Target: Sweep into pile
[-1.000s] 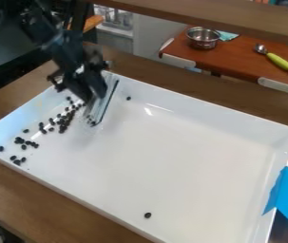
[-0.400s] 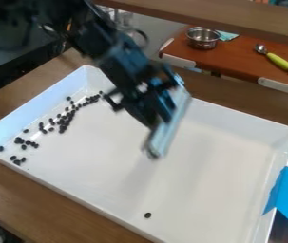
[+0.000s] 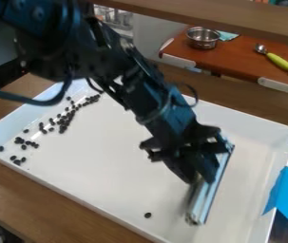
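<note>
While most of the beans lie in a loose band by the left wall of the white tray on the desk, in the camera view a stray bean sits apart, near the front wall. It is close to the line of the sweeper's near end, so a slightly misplaced stroke could slip past it. Were the blade tilted or lifted, beans could roll beneath; pushed too briskly, they could scatter from the pile. The claw appears closed around the sweeper's upper part, opened no wider than its thickness. Whether the blade touches the tray floor, I cannot tell.
</note>
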Controlling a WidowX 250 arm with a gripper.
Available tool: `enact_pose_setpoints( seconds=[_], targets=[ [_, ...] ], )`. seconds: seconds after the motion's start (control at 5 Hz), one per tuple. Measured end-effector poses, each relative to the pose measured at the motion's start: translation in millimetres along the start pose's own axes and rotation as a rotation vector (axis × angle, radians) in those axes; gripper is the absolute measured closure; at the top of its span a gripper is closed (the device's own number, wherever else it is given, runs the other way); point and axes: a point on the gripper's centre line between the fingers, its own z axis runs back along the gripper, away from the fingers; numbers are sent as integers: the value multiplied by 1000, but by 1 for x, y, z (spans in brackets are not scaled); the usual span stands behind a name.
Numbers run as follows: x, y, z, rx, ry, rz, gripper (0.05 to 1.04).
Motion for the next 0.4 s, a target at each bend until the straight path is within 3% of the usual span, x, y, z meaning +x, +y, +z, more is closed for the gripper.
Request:
enact_pose_setpoints(
  seconds=[0.4],
  targets=[
    [-9,15,-16,64,-8,-2,749]
  ],
)
